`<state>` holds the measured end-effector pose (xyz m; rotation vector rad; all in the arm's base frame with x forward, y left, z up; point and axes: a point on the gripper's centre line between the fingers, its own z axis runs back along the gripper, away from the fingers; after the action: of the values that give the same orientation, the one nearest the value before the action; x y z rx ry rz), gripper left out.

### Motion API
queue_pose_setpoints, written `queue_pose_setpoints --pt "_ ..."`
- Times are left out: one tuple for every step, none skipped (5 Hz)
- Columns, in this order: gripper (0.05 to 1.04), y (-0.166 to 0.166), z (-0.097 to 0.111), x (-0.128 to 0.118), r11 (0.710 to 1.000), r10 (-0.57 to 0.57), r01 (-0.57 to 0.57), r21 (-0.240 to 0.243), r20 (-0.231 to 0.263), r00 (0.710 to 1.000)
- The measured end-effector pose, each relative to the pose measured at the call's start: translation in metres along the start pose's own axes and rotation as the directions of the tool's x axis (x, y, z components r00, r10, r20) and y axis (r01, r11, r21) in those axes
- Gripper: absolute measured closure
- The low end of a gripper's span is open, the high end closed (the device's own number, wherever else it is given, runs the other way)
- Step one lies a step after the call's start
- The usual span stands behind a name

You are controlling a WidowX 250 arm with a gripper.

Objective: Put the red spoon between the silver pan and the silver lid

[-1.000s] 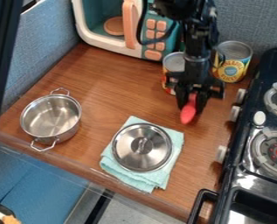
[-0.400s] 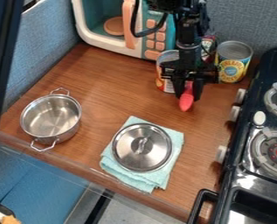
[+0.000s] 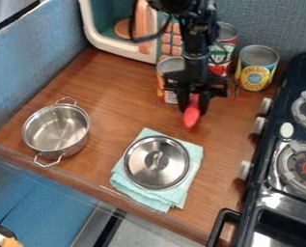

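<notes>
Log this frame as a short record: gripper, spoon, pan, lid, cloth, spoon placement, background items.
gripper: holding the red spoon, above the counter in front of the cans
red spoon: in the gripper, bowl end pointing down
silver pan: uncovered, left side of the counter
silver lid: knob up, on the cloth
cloth: light teal, folded, flat on the counter
spoon placement: not yet between pan and lid
background: three cans, toy microwave; stove at right

Yellow-labelled can (image 3: 256, 76): "PINEAPPLE SLICES". Red-and-white can (image 3: 225, 54) beside it: big lettering, word not legible. Partly hidden can (image 3: 160, 86), nearer the camera: print on label, too small to read.
</notes>
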<state>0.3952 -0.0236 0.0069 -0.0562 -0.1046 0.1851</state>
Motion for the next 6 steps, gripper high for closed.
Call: queue_pose_setpoints --pt "0.677 0.021 0.008 -0.009 0.999 0.039 -0.039 0.026 0.015 0.999" --pt "0.677 0.043 0.010 -0.012 0.996 0.079 -0.080 0.038 0.014 0.997" --pt "0.677 0.077 0.013 -0.012 0.991 0.125 -0.125 0.045 -0.010 0.992" --pt "0.677 0.109 0.019 -0.007 0.989 0.145 -0.144 0.044 -0.022 0.989" --pt "0.677 0.136 0.013 -0.009 0.993 0.119 -0.117 0.028 -0.081 0.990" --pt "0.677 0.149 0.015 -0.010 0.995 0.097 -0.096 0.014 -0.111 0.989"
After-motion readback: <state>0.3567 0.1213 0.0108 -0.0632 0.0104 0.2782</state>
